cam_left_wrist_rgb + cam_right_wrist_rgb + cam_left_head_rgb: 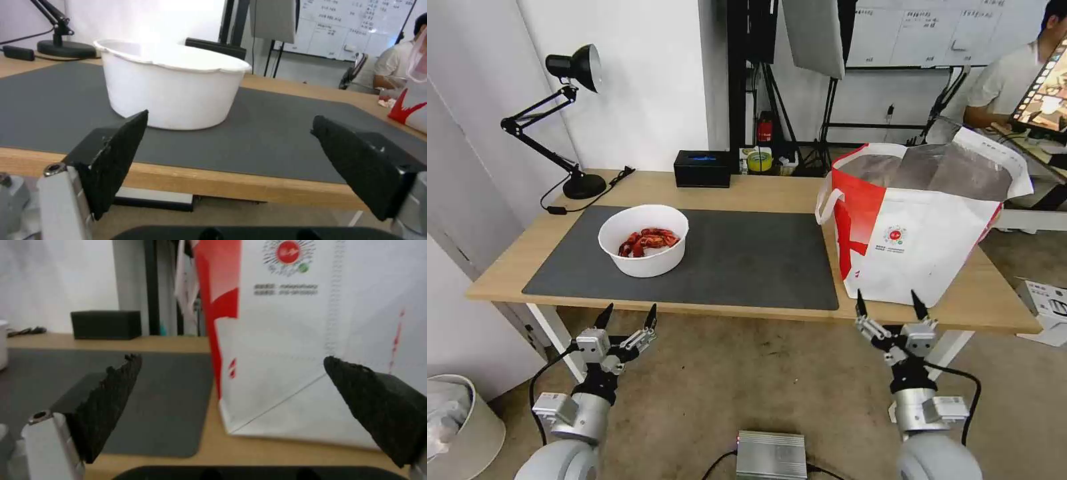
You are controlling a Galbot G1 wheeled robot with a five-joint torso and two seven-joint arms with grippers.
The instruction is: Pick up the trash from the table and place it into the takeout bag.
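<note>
Bowl (644,240) of red scraps sits on the mat (747,260), left half of the desk (760,187). Bag (917,223) stands at the desk's right end, top open, round red logo (287,252) on front; print under it too small to read. Left hand (629,317) and right hand (890,303) hover in front of the desk's front edge, fingers apart, both empty.

Smooth white plastic bowl (644,240) on a matt grey mat (747,260); light wood-grain table (774,190); bag (917,223) lining silvery, glossy.
</note>
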